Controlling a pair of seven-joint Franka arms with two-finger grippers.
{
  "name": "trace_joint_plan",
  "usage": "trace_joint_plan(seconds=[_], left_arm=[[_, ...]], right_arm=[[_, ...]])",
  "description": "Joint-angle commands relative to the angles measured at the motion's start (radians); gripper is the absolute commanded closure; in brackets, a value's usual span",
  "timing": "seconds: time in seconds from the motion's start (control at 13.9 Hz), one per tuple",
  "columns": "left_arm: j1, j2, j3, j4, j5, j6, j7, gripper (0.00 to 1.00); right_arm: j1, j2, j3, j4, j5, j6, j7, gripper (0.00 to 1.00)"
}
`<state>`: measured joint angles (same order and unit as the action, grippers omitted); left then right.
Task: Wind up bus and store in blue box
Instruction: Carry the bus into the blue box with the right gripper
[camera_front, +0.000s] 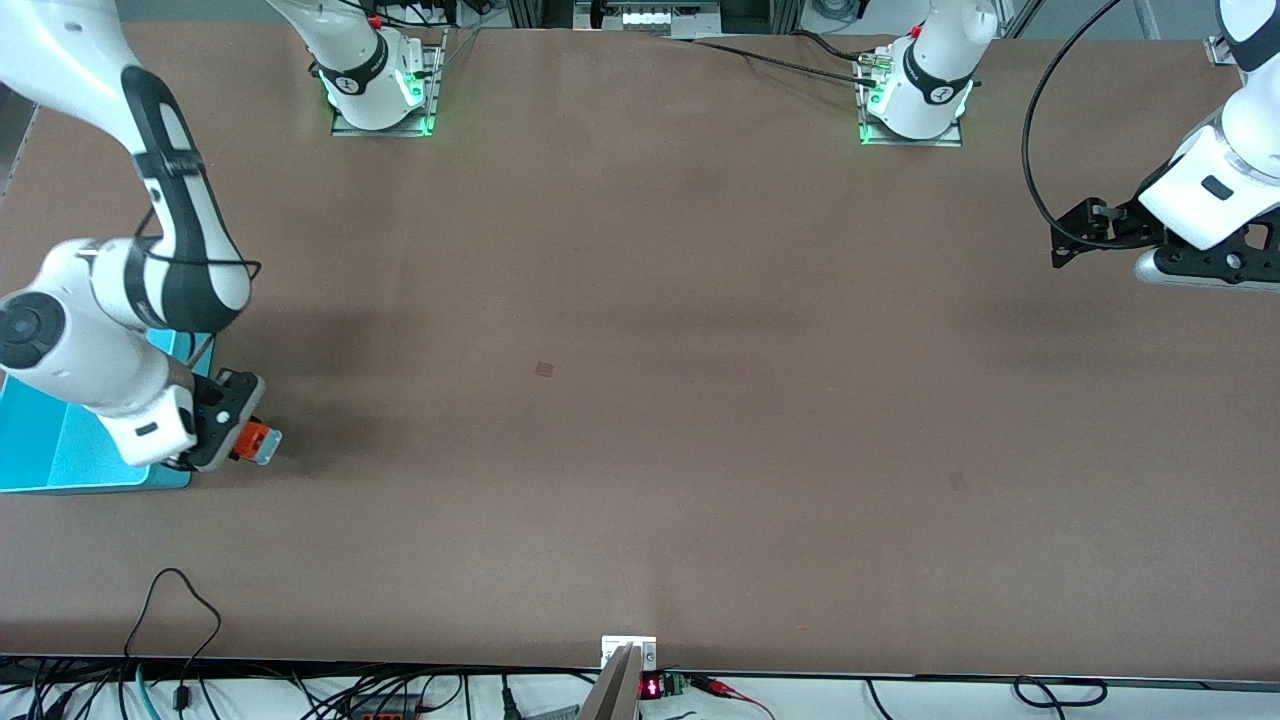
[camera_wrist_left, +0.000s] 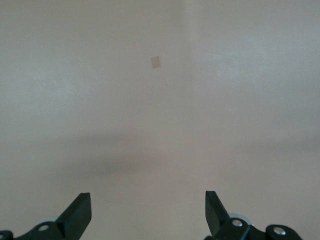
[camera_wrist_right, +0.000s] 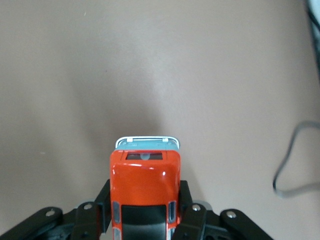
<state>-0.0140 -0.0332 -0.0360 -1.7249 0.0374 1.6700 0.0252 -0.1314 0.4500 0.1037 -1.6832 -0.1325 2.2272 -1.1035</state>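
Your right hand (camera_front: 243, 437) grips the bus (camera_front: 255, 441) just beside the blue box (camera_front: 60, 450). Your left hand (camera_wrist_left: 148, 212) waits wide open over bare tabletop (camera_front: 640, 400).

A plain brown worktop (camera_front: 640, 300) fills nearly the whole front view. A small darker square patch (camera_front: 544, 369) sits near its middle. A second faint mark, the one in the left wrist view, lies on the worktop toward the left arm's end and nearer the front camera than the patch. Along the worktop's nearest edge runs a tangle of black cables (camera_front: 180, 610), and a small unit with a red lit display (camera_front: 650, 688) sits at that edge, well nearer the camera than the patch.
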Motion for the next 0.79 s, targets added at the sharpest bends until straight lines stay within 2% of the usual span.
trace_joint_plan(seconds=[0.0,0.22,0.36,0.57,0.72], left_arm=[[0.005,-0.005,-0.01,0.013,0.018,-0.019,-0.013,0.0],[0.005,-0.005,-0.01,0.013,0.018,-0.019,-0.014,0.0],[0.005,-0.005,-0.01,0.013,0.018,-0.019,-0.014,0.0],[0.009,-0.005,-0.01,0.013,0.018,-0.022,-0.014,0.0],[0.011,-0.005,-0.009,0.013,0.018,-0.03,-0.014,0.0]], right_arm=[[-0.029,-0.085,-0.036,-0.05,0.025,-0.03,0.257,1.0],[-0.045,-0.085,-0.12,-0.044,0.105,-0.087,0.467,1.0],[-0.053,-0.071,-0.195,-0.044,0.108,-0.078,0.504,1.0],[-0.086,-0.019,-0.266,-0.04,0.181,-0.066,0.496,1.0],[-0.088,-0.001,-0.282,-0.04,0.197,-0.043,0.51,1.0]])
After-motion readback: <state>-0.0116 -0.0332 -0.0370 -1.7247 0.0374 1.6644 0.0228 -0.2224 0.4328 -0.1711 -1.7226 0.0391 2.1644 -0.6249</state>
